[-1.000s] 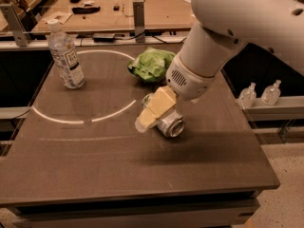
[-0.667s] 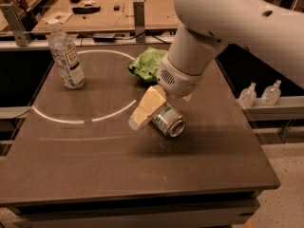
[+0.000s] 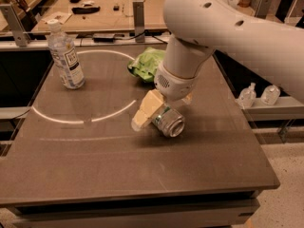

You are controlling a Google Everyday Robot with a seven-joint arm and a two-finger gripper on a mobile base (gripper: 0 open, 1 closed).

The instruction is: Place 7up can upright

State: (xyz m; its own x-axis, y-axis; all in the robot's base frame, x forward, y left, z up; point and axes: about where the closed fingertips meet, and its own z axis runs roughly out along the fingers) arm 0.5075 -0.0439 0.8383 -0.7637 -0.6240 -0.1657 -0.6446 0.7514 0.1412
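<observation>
Dark brown worktop (image 3: 95, 175) filled most of the frame, crossed by a thin white arc (image 3: 80, 122), with a cluttered bench behind it at the top. In the upper left a clear water bottle (image 3: 66, 56) stood upright on the worktop. Right of it, near the upper middle, lay a green wrinkly bag (image 3: 148, 63), partly hidden behind the white arm (image 3: 223, 27) that came in from the upper right.

Just below the bag, at the middle of the frame, the hand (image 3: 156, 114) was open around the 7up can (image 3: 168, 121), one cream finger (image 3: 142, 115) lying along the can's left side. The can sat directly under the wrist, resting on the worktop. Its long axis was far from vertical: one round end faced the lower right of the frame, the other ran up and left into the hand.

By my reading, the coming move turned on that tilt. Once the hand had closed, the wrist would need to swing the can's axis to vertical before letting go, or the can would likely roll. Two small bottles (image 3: 259, 95) stood on a ledge at the right edge.
</observation>
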